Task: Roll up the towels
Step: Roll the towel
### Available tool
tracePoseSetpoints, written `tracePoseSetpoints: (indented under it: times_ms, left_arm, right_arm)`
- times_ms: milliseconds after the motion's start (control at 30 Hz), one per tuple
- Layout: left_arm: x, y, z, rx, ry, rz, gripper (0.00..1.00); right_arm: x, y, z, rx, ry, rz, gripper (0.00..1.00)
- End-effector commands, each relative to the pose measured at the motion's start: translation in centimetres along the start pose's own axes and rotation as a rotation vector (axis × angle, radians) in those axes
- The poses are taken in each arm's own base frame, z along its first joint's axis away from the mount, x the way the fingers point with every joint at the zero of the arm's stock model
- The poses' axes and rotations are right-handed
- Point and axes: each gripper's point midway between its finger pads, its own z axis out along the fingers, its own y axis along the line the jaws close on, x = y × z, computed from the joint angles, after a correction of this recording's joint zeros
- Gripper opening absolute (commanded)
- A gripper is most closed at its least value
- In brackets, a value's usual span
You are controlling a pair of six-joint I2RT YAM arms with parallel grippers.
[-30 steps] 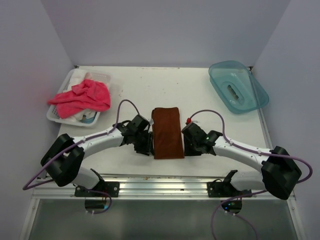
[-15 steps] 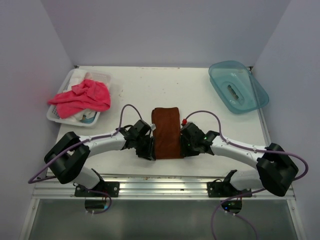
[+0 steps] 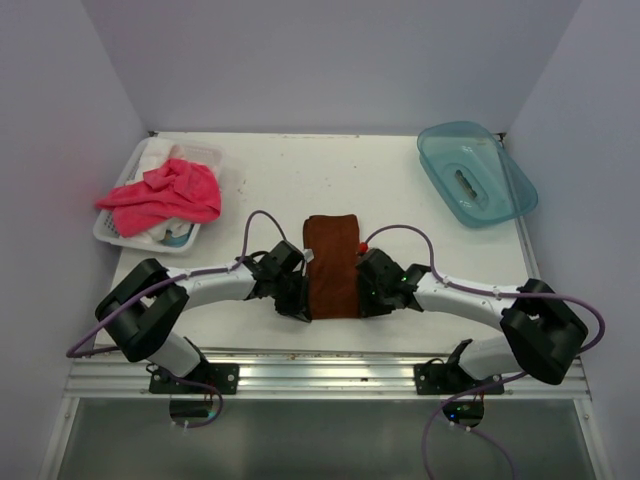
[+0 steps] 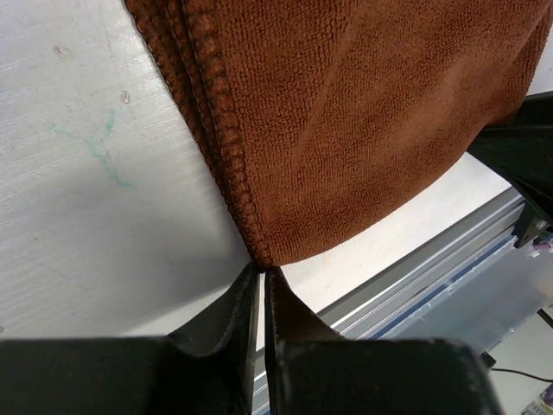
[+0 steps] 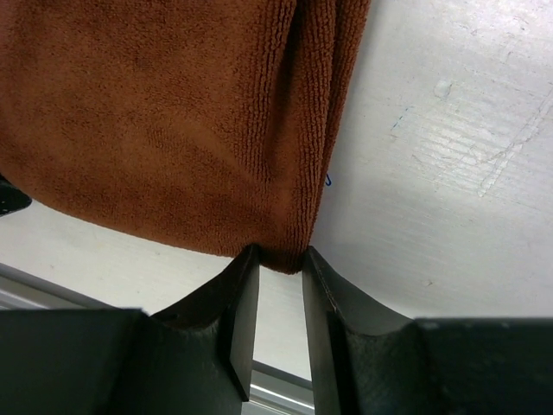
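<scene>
Soft, napped, matt cloth of the rust-brown towel (image 4: 346, 112); table (image 4: 86, 216) — scuffed, matt white

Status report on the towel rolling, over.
Left gripper shut on brown towel near corner; right gripper part open around the other near corner. Towel folded flat, not yet rolled. Pink towel heaped in basket, off to the left.

Soft, even overhead light casts faint shadows on the table (image 3: 300, 180). In wrist views the towel (image 4: 346, 130) weave is sharp, the fingers (image 4: 220, 328) dark.
</scene>
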Motion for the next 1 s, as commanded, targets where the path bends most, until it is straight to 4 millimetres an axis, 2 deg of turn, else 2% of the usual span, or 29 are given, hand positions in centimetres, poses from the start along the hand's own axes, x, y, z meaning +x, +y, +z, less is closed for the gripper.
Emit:
tracePoseSetpoints:
  times_ms: [0, 133, 467, 667, 800, 967]
  left_arm:
    - [-0.6, -0.1, 0.2, -0.008, -0.025, 0.011, 0.09]
    - [-0.9, -0.3, -0.2, -0.011, -0.036, 0.013, 0.00]
    - [-1.4, -0.9, -0.7, -0.007, -0.050, 0.014, 0.00]
    - [-1.5, -0.9, -0.7, -0.010, -0.053, 0.006, 0.00]
    - [-1.8, -1.2, -0.9, -0.004, -0.064, 0.004, 0.00]
    - [-2.3, -2.0, -2.0, 0.002, -0.084, 0.002, 0.00]
  right_arm:
    - [0.2, 0.1, 0.5, -0.005, -0.001, 0.007, 0.29]
    - [0.2, -0.1, 0.5, 0.004, -0.003, 0.010, 0.28]
    - [0.4, -0.8, 0.4, 0.031, -0.010, 0.025, 0.32]
    - [0.6, -0.6, 0.3, 0.017, -0.013, 0.045, 0.23]
    - [0.4, -0.5, -0.1, 0.016, -0.019, 0.050, 0.13]
    - [-1.0, -0.3, -1.8, 0.021, -0.065, 0.040, 0.05]
